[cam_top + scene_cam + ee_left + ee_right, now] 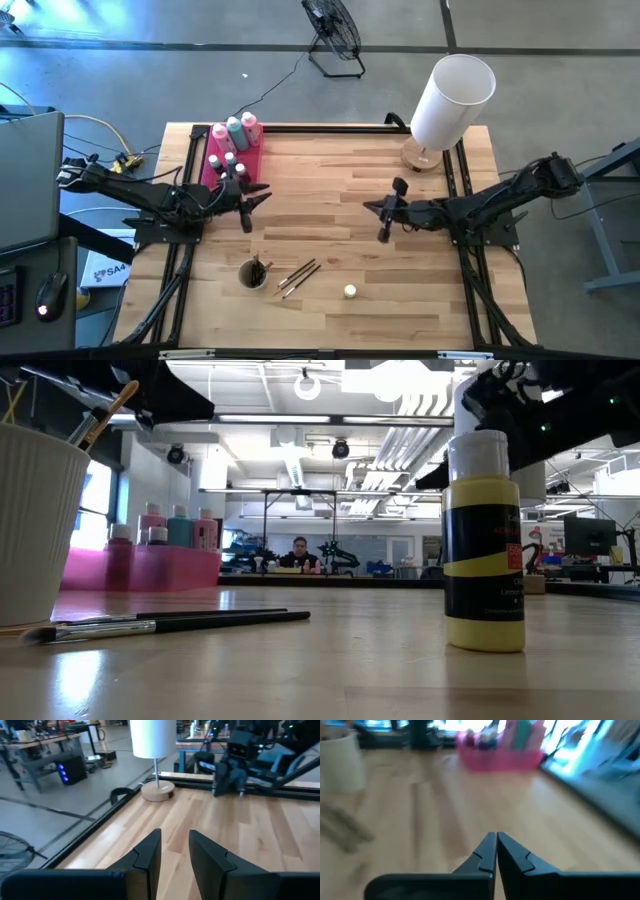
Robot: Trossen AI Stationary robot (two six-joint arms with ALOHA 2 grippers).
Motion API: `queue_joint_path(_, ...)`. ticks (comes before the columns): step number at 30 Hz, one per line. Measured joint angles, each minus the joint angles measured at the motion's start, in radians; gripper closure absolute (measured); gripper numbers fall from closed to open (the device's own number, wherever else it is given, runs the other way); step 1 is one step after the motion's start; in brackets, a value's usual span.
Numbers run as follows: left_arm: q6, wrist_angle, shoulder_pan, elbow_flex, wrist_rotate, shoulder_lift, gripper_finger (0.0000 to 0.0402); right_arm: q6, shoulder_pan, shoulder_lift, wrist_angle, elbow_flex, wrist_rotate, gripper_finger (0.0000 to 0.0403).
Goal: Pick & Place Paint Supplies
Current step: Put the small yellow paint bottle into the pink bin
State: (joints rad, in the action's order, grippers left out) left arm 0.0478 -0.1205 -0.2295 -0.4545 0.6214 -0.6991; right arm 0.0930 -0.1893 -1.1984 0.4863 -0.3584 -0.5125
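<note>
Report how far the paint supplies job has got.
Looks done: squeeze bottles and small pots stand in the pink tray. In hand: nothing. The left gripper hovers beside the tray with fingers slightly apart and empty; the right gripper hangs mid-table, fingers shut on nothing. Left: the loose brushes, the yellow bottle and the cup holding brushes near the front edge.

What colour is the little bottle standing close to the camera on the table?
The bottle is yellow with a white cap and a dark label band. The low view shows it best.

Wooden table [330, 190], pink tray [213, 165], lamp [440, 110], cup [252, 273], brushes [298, 277], yellow bottle [350, 291]
</note>
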Motion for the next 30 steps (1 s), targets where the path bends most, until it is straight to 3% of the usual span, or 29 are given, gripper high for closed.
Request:
queue_joint_path(7, -0.038, 0.041, 0.0, 0.0, 0.01, 0.003, 0.0307, 0.385, -0.01, 0.0, -0.216, 0.0, 0.254, 0.0399)
queue_joint_path(10, -0.068, 0.041, 0.0, 0.0, 0.017, 0.003, 0.0307, 0.5, -0.067, 0.0, -0.25, 0.0, 0.285, 0.0399)
queue_joint_path(13, -0.073, 0.041, 0.0, 0.0, 0.017, 0.003, 0.0307, 0.56, -0.162, 0.0, -0.226, 0.0, 0.224, 0.04)
queue_joint_path(21, -0.105, 0.044, 0.0, 0.0, 0.017, 0.003, 0.0307, 0.74, -0.431, -0.065, -0.198, -0.062, -0.105, 0.04)
queue_joint_path(26, -0.15, 0.045, 0.0, 0.0, 0.018, 0.003, 0.0307, 0.851, -0.486, -0.216, -0.198, -0.151, -0.108, 0.04)
queue_joint_path(30, -0.152, 0.045, 0.0, 0.0, 0.018, 0.003, 0.0307, 0.942, -0.503, -0.363, -0.198, -0.227, -0.017, 0.04)
